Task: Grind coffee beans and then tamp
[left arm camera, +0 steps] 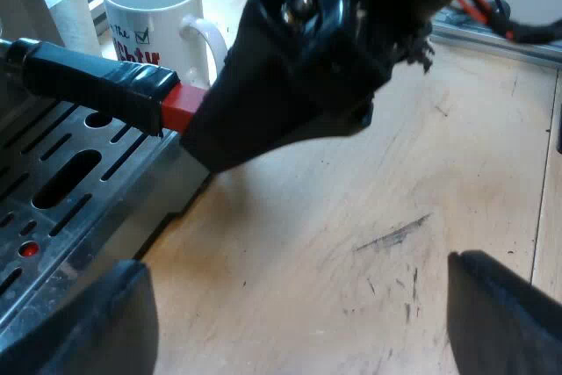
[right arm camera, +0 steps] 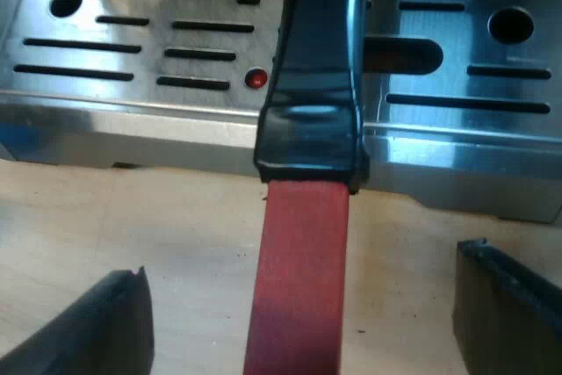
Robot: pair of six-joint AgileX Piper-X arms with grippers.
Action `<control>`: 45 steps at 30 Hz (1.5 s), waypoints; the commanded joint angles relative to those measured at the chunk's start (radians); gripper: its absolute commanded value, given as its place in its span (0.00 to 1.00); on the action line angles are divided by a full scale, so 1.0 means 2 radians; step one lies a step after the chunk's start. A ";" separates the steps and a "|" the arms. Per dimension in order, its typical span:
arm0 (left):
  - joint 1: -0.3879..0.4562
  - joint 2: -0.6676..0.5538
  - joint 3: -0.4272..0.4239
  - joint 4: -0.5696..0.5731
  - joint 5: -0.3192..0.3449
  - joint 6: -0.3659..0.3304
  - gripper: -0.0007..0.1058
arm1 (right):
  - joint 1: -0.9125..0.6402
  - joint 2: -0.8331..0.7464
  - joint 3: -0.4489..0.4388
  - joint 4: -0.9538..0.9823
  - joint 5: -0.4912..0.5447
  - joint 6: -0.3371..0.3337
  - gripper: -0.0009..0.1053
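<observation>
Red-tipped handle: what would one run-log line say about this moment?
handle: over drip tray | right gripper: open, astride its red end | left gripper: open, over table | mug: upright beside drip tray

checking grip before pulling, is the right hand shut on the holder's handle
open: right hand fingers stand apart, handle's red end untouched between them

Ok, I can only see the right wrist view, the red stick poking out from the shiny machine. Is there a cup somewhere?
Observer: Yes, the left wrist view shows a white mug standing upright close by the handle's red end.
Operator: Is anything written on it?
Observer: Red and dark printed letters, with a small ticked box.
Operator: And what is my left hand doing?
Observer: The left hand hovers open over the wooden table, beside the machine's slotted tray.
</observation>
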 commanded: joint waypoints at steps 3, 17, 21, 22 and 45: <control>-0.002 0.000 -0.001 -0.009 0.000 0.003 0.66 | -0.002 0.017 -0.005 -0.019 0.000 0.000 0.68; -0.002 0.000 -0.001 -0.006 0.000 0.003 0.66 | -0.014 0.053 -0.005 -0.050 0.000 0.000 0.68; -0.002 0.000 -0.001 -0.006 0.000 0.003 0.66 | -0.014 0.053 -0.002 -0.061 0.000 0.000 0.68; -0.002 0.000 -0.001 -0.006 0.000 0.003 0.66 | -0.014 0.053 -0.002 -0.062 0.000 0.000 0.68; -0.002 0.000 -0.001 -0.006 0.000 0.003 0.66 | -0.014 0.053 -0.002 -0.064 0.004 0.000 0.44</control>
